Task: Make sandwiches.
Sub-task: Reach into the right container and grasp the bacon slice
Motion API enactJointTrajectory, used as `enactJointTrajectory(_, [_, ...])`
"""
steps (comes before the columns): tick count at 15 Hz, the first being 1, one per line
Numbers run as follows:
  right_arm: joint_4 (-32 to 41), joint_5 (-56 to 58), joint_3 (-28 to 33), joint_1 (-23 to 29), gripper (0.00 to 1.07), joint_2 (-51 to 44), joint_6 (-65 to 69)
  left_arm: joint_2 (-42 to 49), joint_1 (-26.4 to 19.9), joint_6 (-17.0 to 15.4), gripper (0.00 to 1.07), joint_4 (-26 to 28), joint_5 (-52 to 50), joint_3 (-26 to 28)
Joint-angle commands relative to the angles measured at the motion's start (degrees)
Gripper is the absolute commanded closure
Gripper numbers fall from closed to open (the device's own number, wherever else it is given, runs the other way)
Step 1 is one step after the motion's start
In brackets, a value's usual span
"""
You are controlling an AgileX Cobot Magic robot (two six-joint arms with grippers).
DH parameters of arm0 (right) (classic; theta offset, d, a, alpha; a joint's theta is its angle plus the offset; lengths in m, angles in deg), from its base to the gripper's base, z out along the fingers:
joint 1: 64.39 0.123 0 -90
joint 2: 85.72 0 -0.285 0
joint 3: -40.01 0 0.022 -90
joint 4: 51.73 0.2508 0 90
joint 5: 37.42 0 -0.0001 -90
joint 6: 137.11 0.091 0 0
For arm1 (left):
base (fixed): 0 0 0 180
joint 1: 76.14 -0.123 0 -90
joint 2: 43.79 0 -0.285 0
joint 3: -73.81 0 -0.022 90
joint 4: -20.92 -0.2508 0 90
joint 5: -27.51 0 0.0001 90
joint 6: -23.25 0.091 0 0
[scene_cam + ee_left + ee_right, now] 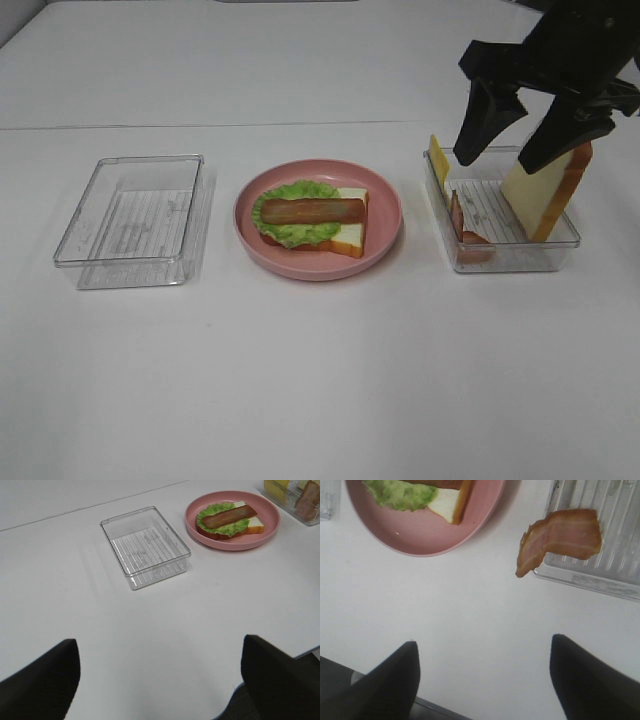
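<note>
Likely a robot lab bench: plain white table (320, 400), toy sandwich (310, 220) on a pink plate (385, 235) beside the open jaws of the right gripper (497, 163), 1 clear plastic tray (510, 265) just below them, another tray (75, 258) beyond the plate.

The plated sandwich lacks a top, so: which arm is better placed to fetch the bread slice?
Right: the right claw, open, hangs over the tray holding the bread slice; the left claw is far across the table.

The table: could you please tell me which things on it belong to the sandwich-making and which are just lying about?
For the job: half-built sandwich on the pink plate; bread slice, cheese and bacon in the right tray.
Lying about: left plastic tray.
</note>
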Motion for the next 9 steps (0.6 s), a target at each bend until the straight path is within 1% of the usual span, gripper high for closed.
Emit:
enactJointTrajectory(1, [-2.1,1.0,-4.6,0.6,0.39,4.9,1.8,1.3,0.2,0.0,0.23,0.0,-0.5,-0.1])
enactJointTrajectory(4, [-2.7,1.0,-9.4,0.5,0.39,9.7,3.9,1.3,0.2,0.0,0.23,0.0,-0.5,-0.1])
enactJointTrajectory(6, [-3.3,4.0,-14.1,0.5,0.42,14.7,3.9,1.3,0.2,0.0,0.23,0.0,-0.5,-0.1])
enactJointTrajectory(7, [-3.5,4.9,-14.8,0.5,0.44,15.8,3.9,1.3,0.2,0.0,0.23,0.0,-0.5,-0.1])
enactJointTrajectory(9, [-3.4,6.3,-16.8,0.5,0.44,20.0,3.9,1.3,0.2,0.0,0.23,0.0,-0.5,-0.1])
